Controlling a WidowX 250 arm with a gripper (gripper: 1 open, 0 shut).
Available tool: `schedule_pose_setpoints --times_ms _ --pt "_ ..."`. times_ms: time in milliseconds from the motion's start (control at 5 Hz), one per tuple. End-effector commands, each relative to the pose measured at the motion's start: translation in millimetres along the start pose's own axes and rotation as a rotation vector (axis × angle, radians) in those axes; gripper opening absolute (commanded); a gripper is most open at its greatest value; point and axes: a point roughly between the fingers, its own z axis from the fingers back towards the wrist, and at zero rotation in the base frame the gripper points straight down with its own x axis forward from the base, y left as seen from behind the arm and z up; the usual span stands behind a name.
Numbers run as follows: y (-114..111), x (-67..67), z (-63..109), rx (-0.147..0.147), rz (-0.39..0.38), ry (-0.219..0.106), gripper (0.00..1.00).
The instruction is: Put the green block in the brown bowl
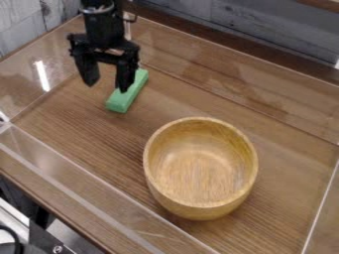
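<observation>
The green block (127, 91) is lying flat on the wooden table (93, 159), toward the far left, well apart from the brown bowl (200, 167), which is sitting empty nearer the camera on the right. The tool (106, 73) is pointing straight down, hanging over the far left end of the block, with its black fingers (89, 66) spread wide and nothing between them. Whether a fingertip is touching the block cannot be told from this angle; the right-hand finger is overlapping the block's upper end in the view.

The main risk lies in the alignment. The tool appears to be sitting left of the block's middle, so a descent from here could be landing a finger on top of the bar instead of straddling it, pressing it into the table or flicking it aside. A grasp near the end could also be letting the bar pivot and slip during the carry to the bowl. The clear wall (40, 74) bordering the table is standing close on the left, leaving little room for the outer finger.
</observation>
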Motion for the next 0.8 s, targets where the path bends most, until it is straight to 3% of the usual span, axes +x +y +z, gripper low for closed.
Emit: schedule_pose_setpoints --times_ms 0,600 --pt "-2 7.3 4.1 0.000 0.009 -0.040 1.00" --pt "-9 17.2 -9.9 -0.030 0.030 -0.025 1.00"
